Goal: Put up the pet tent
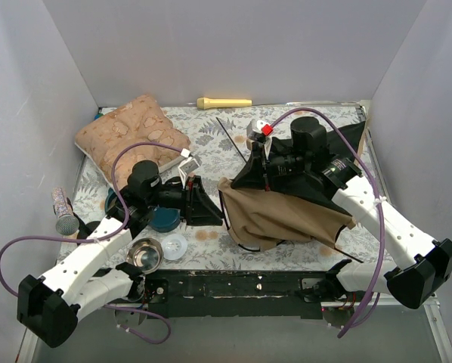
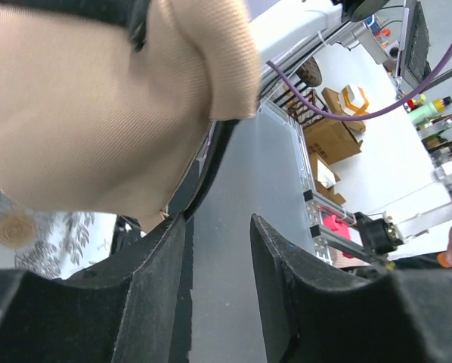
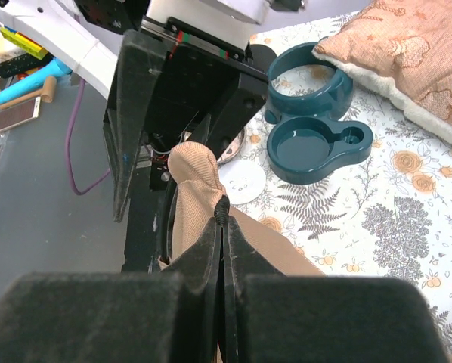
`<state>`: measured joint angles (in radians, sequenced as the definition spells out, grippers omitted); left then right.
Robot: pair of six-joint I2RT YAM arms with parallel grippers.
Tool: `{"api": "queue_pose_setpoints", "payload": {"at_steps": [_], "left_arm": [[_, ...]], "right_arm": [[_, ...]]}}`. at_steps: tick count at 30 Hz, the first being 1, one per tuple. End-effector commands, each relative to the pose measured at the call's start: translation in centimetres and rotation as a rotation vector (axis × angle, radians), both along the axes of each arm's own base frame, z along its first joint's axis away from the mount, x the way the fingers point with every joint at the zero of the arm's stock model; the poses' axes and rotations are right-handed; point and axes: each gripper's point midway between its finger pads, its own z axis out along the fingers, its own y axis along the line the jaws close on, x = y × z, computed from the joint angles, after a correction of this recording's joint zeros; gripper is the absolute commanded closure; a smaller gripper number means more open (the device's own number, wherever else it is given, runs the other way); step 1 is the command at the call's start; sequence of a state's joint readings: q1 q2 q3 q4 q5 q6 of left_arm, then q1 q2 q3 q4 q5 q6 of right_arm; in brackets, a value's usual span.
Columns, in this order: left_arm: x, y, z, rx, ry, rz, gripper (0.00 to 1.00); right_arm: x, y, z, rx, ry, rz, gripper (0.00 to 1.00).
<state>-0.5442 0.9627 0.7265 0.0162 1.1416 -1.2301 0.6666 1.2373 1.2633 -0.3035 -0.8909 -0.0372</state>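
Right black two-finger gripper (image 3: 223,219) pinches the tan fabric pet tent (image 1: 279,215), slumped right of the puffy beige patterned cushion (image 1: 131,136); left gripper (image 2: 218,223), jaws apart and empty, should seize its black trim squarely

Overhead and wrist close-ups of tent (image 1: 283,215)

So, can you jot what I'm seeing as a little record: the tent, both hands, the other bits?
pet tent: tan fabric, slumped on the table, not standing
right hand: shut on the tent's black-trimmed fabric
left hand: open, holding nothing, beside the tent's left edge
cushion: far left, apart from the tent
by the left arm: teal dish, metal bowl
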Motion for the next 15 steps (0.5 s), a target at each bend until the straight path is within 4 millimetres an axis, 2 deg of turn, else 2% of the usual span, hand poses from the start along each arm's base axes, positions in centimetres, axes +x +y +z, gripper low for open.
{"api": "queue_pose_setpoints", "payload": {"at_steps": [1, 5, 10, 12, 15], "left_arm": [[0.8, -0.2, 3.1, -0.101, -0.144, 0.039, 0.61], [1.7, -0.6, 4.1, -0.119, -0.146, 0.063, 0.61], [2.3, -0.9, 3.9, -0.118, -0.128, 0.089, 0.62], [2.2, -0.9, 3.8, -0.119, -0.126, 0.08, 0.72], [1.7, -0.8, 3.9, -0.126, -0.115, 0.045, 0.93]], "right_arm": [[0.0, 0.1, 2.9, 0.062, -0.058, 0.005, 0.99], [-0.1, 0.1, 2.8, 0.06, -0.049, 0.009, 0.99], [-0.2, 0.1, 2.9, 0.063, -0.046, 0.016, 0.99], [-0.2, 0.0, 2.9, 0.061, -0.045, 0.016, 0.99], [-0.3, 0.0, 2.9, 0.061, -0.044, 0.022, 0.99]]}}
